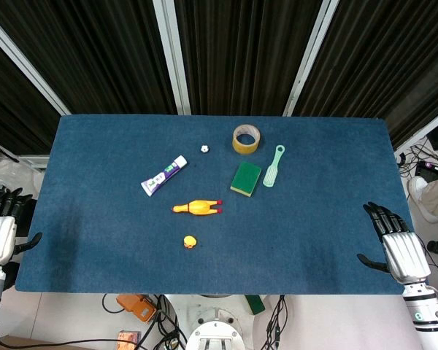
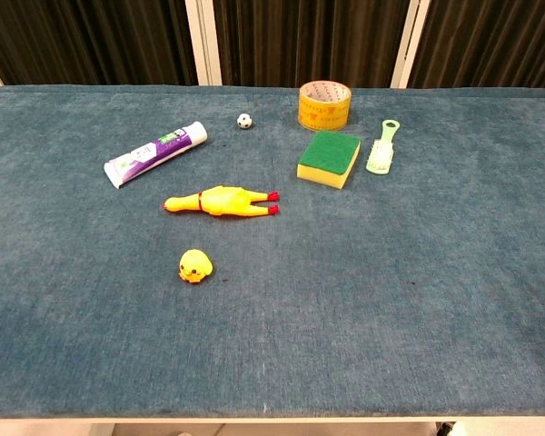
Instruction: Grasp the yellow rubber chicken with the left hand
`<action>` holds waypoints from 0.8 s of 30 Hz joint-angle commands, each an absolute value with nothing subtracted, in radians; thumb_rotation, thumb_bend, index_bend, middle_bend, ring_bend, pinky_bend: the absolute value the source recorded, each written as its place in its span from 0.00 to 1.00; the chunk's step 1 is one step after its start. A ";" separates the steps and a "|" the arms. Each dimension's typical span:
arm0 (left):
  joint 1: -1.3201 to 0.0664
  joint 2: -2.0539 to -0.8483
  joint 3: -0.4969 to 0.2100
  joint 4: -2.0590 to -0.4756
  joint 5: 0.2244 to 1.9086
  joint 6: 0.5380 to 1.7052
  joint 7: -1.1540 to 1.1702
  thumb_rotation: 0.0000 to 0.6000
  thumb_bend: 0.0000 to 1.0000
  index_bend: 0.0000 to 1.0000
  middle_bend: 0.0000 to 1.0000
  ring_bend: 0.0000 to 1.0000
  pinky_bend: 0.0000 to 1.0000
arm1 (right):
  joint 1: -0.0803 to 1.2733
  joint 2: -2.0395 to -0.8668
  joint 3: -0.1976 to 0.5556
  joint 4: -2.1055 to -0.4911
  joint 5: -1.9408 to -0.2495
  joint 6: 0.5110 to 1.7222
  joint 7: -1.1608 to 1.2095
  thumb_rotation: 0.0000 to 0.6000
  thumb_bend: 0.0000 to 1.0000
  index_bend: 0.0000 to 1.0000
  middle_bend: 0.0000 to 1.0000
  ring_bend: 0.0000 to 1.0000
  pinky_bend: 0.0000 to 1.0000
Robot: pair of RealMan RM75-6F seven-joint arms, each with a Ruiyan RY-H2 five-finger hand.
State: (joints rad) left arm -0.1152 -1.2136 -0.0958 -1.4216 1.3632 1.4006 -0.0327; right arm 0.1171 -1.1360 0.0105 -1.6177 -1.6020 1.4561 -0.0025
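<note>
The yellow rubber chicken (image 1: 197, 208) (image 2: 222, 201) lies flat near the middle of the blue table (image 1: 95, 233), head to the left and red feet to the right. My left hand (image 1: 1, 230) hangs off the table's left edge, far from the chicken, fingers apart and holding nothing. At the right edge my right hand (image 1: 394, 240) also stands open with nothing in it. Neither hand shows in the chest view.
A small yellow duck toy (image 1: 190, 241) (image 2: 194, 266) sits just in front of the chicken. Behind it lie a toothpaste tube (image 1: 163, 176) (image 2: 155, 153), a tiny ball (image 1: 204, 148), a tape roll (image 1: 246, 138), a green-and-yellow sponge (image 1: 245, 179) and a green brush (image 1: 274, 165).
</note>
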 commanded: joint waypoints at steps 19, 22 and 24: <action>-0.134 -1.227 -0.052 -1.471 1.449 1.383 -0.073 1.00 0.19 0.15 0.05 0.00 0.15 | 0.117 -1.135 0.009 -1.622 -1.600 1.452 -0.001 1.00 0.21 0.08 0.13 0.16 0.22; -0.151 -1.243 -0.022 -1.508 1.516 1.374 -0.069 1.00 0.19 0.15 0.05 0.00 0.15 | 0.118 -1.134 0.008 -1.623 -1.601 1.450 0.000 1.00 0.21 0.08 0.13 0.16 0.22; -0.166 -1.255 -0.006 -1.528 1.555 1.364 -0.073 1.00 0.19 0.15 0.05 0.00 0.16 | 0.117 -1.134 0.007 -1.623 -1.601 1.450 0.001 1.00 0.21 0.08 0.13 0.16 0.22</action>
State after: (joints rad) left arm -0.1494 -1.2405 -0.0275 -1.5032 1.5197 1.3753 -0.0693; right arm 0.1175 -1.1338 0.0072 -1.6234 -1.6007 1.4498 0.0016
